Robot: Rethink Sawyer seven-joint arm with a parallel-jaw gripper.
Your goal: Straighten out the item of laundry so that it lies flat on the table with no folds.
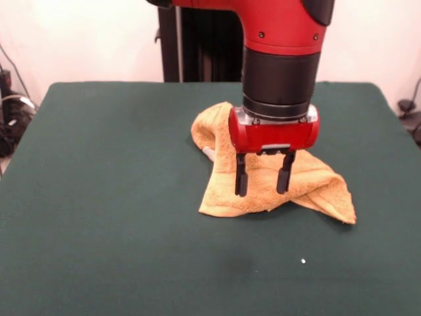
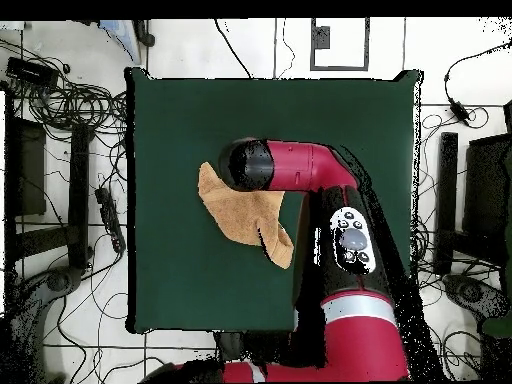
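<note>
One dark green table (image 1: 99, 230) bears one crumpled orange-yellow towel (image 1: 316, 187) near its middle, folded over itself. One gripper (image 1: 263, 172) hangs over it, two fingers (image 1: 241, 174) apart, holding nothing.

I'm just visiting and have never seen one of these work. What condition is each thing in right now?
towel: crumpled and folded over itself on the table, not flat.
gripper: open, fingers pointing down over the towel's middle, holding nothing.
table: covered in dark green cloth, with the towel near its centre.
</note>
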